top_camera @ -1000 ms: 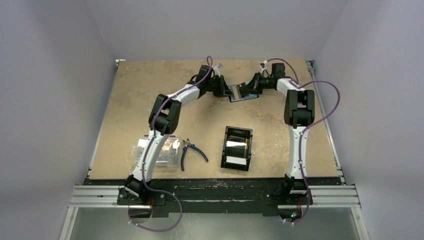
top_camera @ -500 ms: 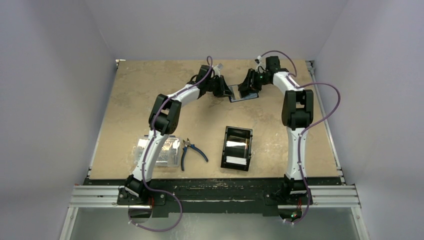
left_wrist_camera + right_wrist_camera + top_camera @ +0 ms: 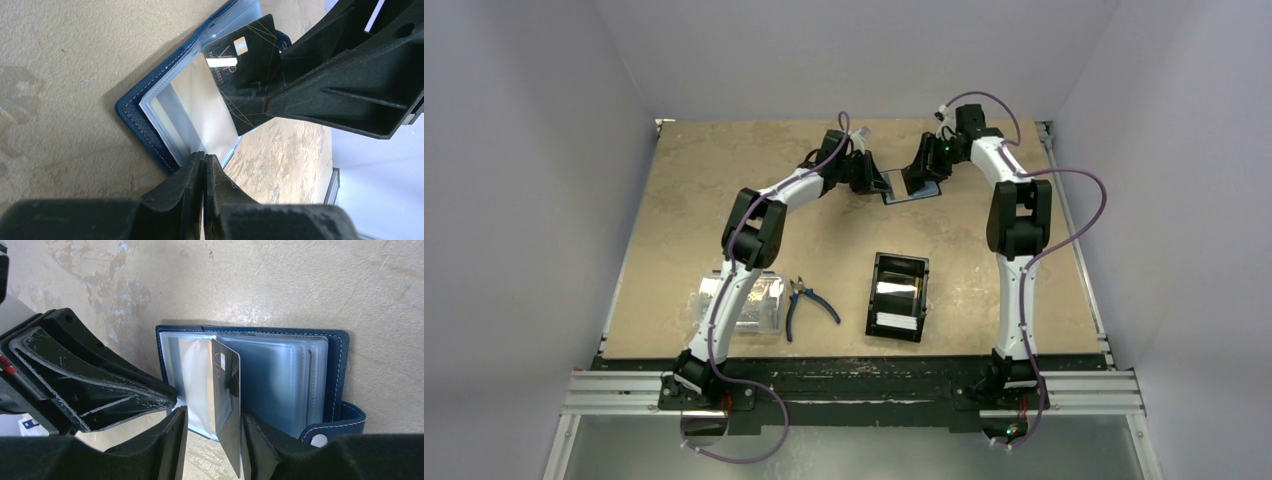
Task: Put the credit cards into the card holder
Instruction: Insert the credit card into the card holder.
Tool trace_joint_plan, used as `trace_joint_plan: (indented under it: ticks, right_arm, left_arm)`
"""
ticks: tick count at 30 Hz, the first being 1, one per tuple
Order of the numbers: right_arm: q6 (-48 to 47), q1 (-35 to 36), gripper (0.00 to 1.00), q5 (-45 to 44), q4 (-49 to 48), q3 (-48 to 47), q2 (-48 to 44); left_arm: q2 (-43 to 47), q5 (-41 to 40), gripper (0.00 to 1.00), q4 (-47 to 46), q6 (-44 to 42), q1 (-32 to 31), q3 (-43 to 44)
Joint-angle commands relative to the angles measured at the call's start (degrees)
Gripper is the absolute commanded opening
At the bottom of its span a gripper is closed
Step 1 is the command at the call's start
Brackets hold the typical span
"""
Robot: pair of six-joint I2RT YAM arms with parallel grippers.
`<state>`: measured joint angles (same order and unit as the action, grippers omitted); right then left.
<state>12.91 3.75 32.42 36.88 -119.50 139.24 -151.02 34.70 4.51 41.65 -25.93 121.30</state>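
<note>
Dark credit card [image 3: 227, 390] at open card holder [image 3: 338, 390]

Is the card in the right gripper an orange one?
No, the card in the right gripper is black with a gold chip and thin lines, standing loose at the open card holder.

So the card holder [image 3: 912, 195] lies open at the far middle of the worktop [image 3: 704, 200], left pincer [image 3: 876, 180] on its left edge, right pincer [image 3: 916, 178] on its right with a credit card [image 3: 227, 390] standing over it. Nearer us: tray [image 3: 871, 296] with cards [image 3: 897, 322] inside, pliers [image 3: 809, 300] left of it, box [image 3: 759, 303] further left.
</note>
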Motion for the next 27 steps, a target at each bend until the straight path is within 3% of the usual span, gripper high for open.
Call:
trace_joint_plan:
  ticks: [1, 16, 27]
  right_arm:
    - [-1.0, 0.3, 0.48, -1.8, 0.2, -0.9, 0.5]
    - [6.2, -2.9, 0.42, 6.1, -10.3, 9.2, -5.0]
    - [7.9, -3.6, 0.01, 10.9, -12.2, 11.0, -3.4]
  left_arm:
    - [-4.0, -4.3, 0.06, 8.4, -3.9, 0.4, -1.4]
    - [-4.3, -4.0, 0.06, 8.0, -4.0, 0.4, -1.4]
    - [-4.3, -4.1, 0.06, 8.0, -4.1, 0.4, -1.4]
